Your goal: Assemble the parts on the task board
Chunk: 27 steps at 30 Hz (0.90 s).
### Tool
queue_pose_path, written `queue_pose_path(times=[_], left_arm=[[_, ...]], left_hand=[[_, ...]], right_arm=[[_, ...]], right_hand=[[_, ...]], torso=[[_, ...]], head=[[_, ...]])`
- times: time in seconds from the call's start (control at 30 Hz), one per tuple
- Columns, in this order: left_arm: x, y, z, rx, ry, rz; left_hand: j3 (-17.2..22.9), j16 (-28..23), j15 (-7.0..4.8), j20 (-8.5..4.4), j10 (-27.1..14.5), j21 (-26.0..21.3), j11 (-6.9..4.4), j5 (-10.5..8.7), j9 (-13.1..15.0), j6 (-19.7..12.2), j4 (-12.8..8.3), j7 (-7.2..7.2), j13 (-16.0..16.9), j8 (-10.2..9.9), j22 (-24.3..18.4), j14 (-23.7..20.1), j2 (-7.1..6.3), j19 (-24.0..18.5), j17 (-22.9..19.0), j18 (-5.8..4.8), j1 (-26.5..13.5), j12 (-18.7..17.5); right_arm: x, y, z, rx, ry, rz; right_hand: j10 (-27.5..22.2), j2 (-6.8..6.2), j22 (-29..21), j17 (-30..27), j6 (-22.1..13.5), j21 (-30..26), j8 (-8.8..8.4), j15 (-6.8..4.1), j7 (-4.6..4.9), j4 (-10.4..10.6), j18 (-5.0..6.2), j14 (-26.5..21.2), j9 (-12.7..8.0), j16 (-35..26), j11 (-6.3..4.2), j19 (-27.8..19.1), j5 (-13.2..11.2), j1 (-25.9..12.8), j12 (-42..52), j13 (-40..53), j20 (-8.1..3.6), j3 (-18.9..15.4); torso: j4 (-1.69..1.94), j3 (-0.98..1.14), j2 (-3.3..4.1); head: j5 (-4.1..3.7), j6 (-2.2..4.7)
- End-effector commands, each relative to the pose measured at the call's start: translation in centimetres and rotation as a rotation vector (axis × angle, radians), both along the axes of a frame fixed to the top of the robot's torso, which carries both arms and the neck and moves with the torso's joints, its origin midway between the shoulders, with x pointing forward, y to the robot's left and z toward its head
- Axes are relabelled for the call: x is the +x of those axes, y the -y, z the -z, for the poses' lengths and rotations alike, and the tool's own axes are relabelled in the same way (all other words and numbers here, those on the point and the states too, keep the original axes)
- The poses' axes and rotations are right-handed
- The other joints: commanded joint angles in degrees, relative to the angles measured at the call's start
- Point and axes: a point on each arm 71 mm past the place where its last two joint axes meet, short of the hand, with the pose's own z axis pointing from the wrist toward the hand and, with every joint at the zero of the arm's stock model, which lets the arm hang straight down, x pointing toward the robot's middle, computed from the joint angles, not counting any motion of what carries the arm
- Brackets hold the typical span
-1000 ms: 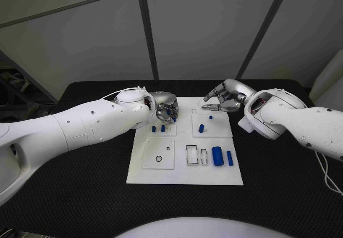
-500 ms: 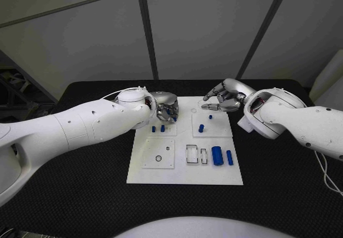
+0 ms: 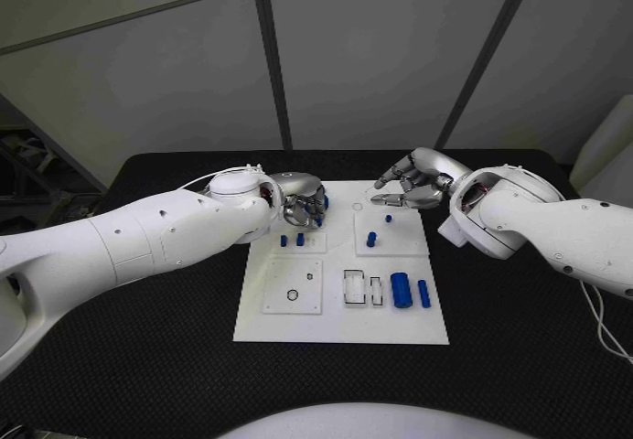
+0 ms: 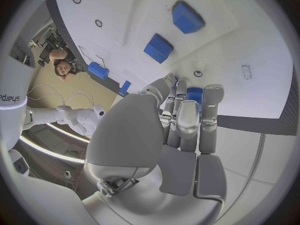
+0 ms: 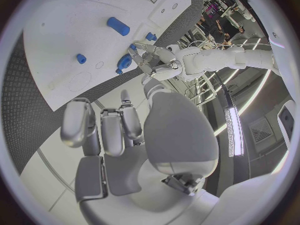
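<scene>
The white task board (image 3: 340, 325) lies mid-table. My left hand (image 3: 304, 201) hovers over its far left part and pinches a small blue part (image 4: 194, 92) in its fingertips; the right wrist view shows that part (image 5: 124, 62) in the left hand (image 5: 153, 60) too. Two short blue pegs (image 3: 292, 240) stand just in front of it. My right hand (image 3: 412, 183) hangs over the board's far right edge, fingers curled with nothing in them. A blue peg (image 3: 372, 240) and a smaller one (image 3: 388, 218) stand below it.
A thick blue cylinder (image 3: 400, 289) and a thinner one (image 3: 423, 292) lie at the board's right, beside two rectangular slots (image 3: 355, 285). A small black ring (image 3: 290, 294) sits on the near left plate. Black table (image 3: 145, 347) surrounds the board.
My left hand has shifted slightly to the left with the blue part still in its fingers. The right hand has stayed in place.
</scene>
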Motion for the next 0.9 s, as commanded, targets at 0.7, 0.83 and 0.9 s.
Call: queue_pose_path(times=[0.7,0.83,0.9], left_arm=[[0.0,-3.7,-1.7,-0.050,-0.018,-0.076],[0.0,-4.6,-1.5,-0.039,-0.033,-0.091],[-0.1,-4.7,-1.4,-0.036,-0.037,-0.093]], left_hand=[[0.5,0.1,-0.05,0.19,-0.1,0.4,0.21,-0.10,-0.1,-0.1,-0.3,0.24,-0.1,-0.4,0.3,0.3,-0.23,0.4,-0.4,0.49,-0.9,-0.4],[0.5,0.1,-0.05,0.19,-0.1,0.4,0.21,-0.10,-0.1,-0.1,-0.3,0.24,-0.1,-0.4,0.3,0.3,-0.23,0.4,-0.4,0.49,-0.9,-0.4],[0.5,0.1,-0.05,0.19,-0.1,0.4,0.21,-0.10,-0.1,-0.1,-0.3,0.24,-0.1,-0.4,0.3,0.3,-0.23,0.4,-0.4,0.49,-0.9,-0.4]], right_arm=[[0.0,0.1,-0.1,-0.002,0.006,-0.007],[0.0,0.2,-0.1,-0.003,0.005,-0.006],[0.0,0.2,-0.1,-0.003,0.005,-0.006]], right_hand=[[0.1,0.38,0.1,1.0,0.7,-0.1,-0.09,-0.29,-0.01,0.2,0.35,2.8,0.1,-0.1,-0.35,0.1,0.4,0.1,0.3,1.9,-0.06,0.1],[0.1,0.38,0.1,1.0,0.7,-0.1,-0.09,-0.29,-0.01,0.2,0.35,2.8,0.1,-0.1,-0.35,0.1,0.4,0.1,0.3,1.9,-0.06,0.1],[0.1,0.38,0.1,1.0,0.7,-0.1,-0.09,-0.29,-0.01,0.2,0.35,2.8,0.1,-0.1,-0.35,0.1,0.4,0.1,0.3,1.9,-0.06,0.1]], torso=[[0.00,-0.01,0.00],[-0.05,0.00,0.05],[-0.04,0.00,0.05]], head=[[0.71,0.50],[0.85,0.46],[0.88,0.42]])
